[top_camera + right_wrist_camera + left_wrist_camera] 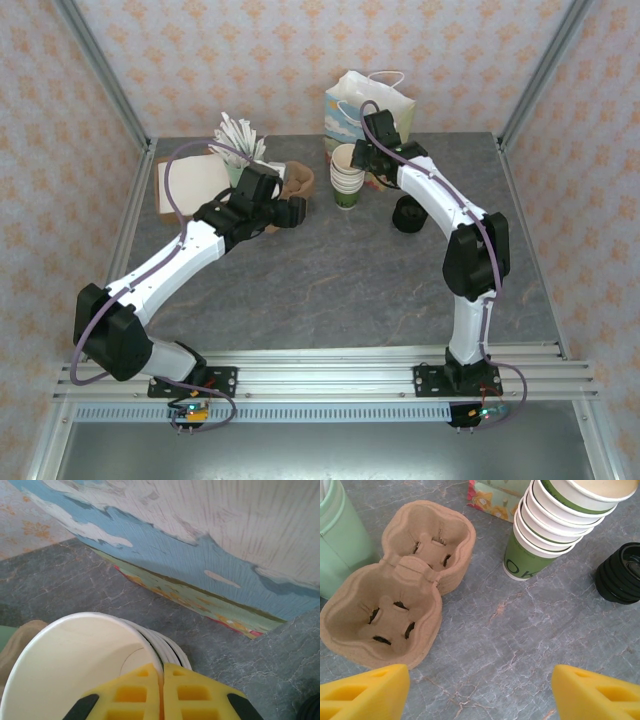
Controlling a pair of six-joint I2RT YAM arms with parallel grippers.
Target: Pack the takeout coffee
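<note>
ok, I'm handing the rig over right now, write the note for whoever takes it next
Right gripper: shut on the rim of the top cup of the cup stack.
Left gripper: open, empty, above the table near the cardboard carrier.
Black lids sit right of the stack; gift bag stands behind it.
Done: top cup gripped.
Left: pull it off the stack, lid it, pack it. Carrier cells are empty.

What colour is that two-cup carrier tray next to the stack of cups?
The carrier tray is plain tan-brown pulp cardboard; the left wrist view shows it best.
</note>
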